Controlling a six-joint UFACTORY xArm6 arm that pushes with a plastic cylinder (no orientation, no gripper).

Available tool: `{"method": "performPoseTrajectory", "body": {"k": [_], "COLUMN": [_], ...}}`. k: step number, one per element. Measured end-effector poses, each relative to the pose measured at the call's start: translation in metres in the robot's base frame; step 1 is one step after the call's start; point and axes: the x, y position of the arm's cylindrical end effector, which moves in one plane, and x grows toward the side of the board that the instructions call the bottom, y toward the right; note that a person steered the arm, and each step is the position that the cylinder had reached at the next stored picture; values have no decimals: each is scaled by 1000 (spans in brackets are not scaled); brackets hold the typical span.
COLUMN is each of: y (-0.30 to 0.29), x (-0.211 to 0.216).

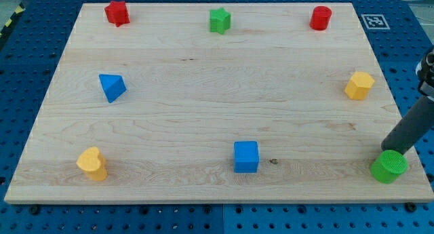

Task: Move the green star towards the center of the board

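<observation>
Nearest the camera, at five o'clock, the rod's tip (386, 150) touched a green cylinder (389, 166); it carried no claw. At twelve o'clock the green star (219, 20) sat by the board (203, 91) edge, apparently unmoved, the whole push remaining.

My tip (385, 150) sat at the view's bottom right, right by the green round block (389, 167), far from the green star (219, 20) at the top middle of the board (203, 91). A red star (117, 13) was at the top left, a red round block (320, 18) at the top right, and a yellow block (359, 85) on the right side. A blue triangle (112, 87) was on the left, a yellow heart (92, 163) at the bottom left, and a blue cube (246, 157) at the bottom middle.
</observation>
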Motion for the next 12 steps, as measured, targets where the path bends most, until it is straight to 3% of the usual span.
{"method": "performPoseTrajectory", "body": {"k": [1,2,5,8,10,12], "y": [-15,-69,-222,-361,-366,-302], "x": [-2,-30,-163,-261,-364,-344]}}
